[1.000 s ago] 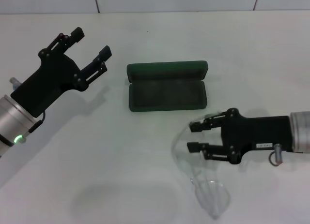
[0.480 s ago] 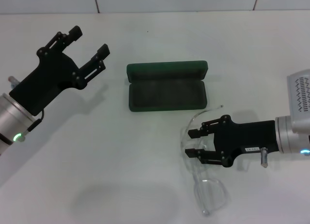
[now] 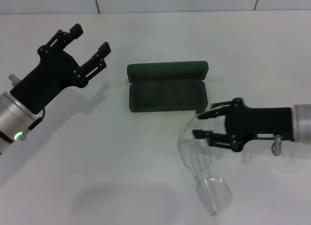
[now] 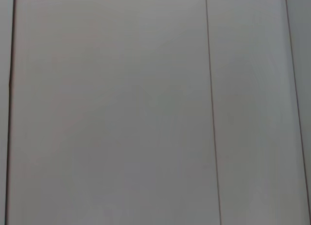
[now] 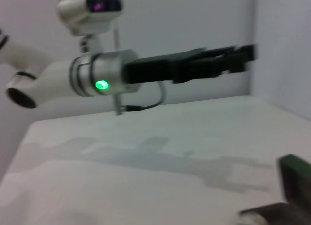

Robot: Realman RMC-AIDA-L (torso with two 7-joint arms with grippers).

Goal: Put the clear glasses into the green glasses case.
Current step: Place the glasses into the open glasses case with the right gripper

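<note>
Item one, the green glasses case (image 3: 167, 87): I see it lying open on the white table (image 3: 146, 176), lid folded back on the far side, lined tray facing up and holding nothing; a dark green corner of it also shows at the edge of the right wrist view (image 5: 296, 179). Item two, the clear glasses (image 3: 199, 164): I find them on the table near the front right corner of the case, outside it, unfolded, one thin arm arching up toward the case and the lenses trailing toward the near edge of the table. Item three, the right gripper (image 3: 204, 124): it reaches in low from the right side, fingers spread apart, the tips straddling the raised arm of the glasses just beside the case corner; I cannot tell from the head view whether either fingertip (image 3: 200, 133) actually touches the plastic. Item four, the left gripper (image 3: 87, 43): I note it held above the table left of the case, well apart from it, fingers wide apart and gripping nothing; it appears again in the right wrist view (image 5: 243, 57) with a green light lit on its silver wrist. Item five, the left wrist view: I get only a plain pale panelled surface (image 4: 146, 108) with thin vertical seams.
</note>
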